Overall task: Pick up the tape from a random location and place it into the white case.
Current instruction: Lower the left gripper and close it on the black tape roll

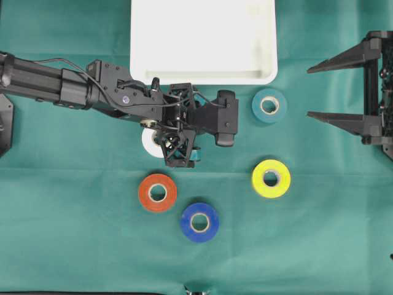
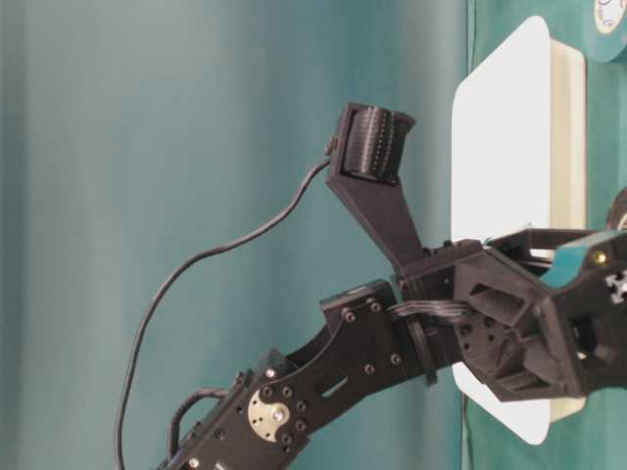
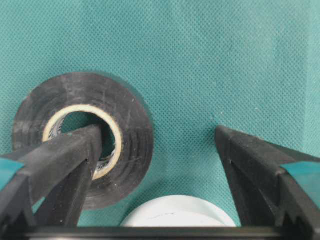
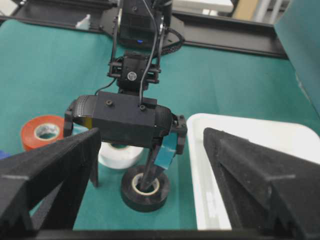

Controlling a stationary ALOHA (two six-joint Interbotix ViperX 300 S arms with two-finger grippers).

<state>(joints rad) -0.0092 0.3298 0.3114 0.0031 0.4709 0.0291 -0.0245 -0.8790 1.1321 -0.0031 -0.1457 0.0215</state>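
Tape, a black roll, lies flat on the tabletop outside the empty case, unlifted, the left pincer wide with one finger in its core.

Overhead: black tape hidden under left arm, white tape half covered. White case cut by top edge. Right claw partly off frame.
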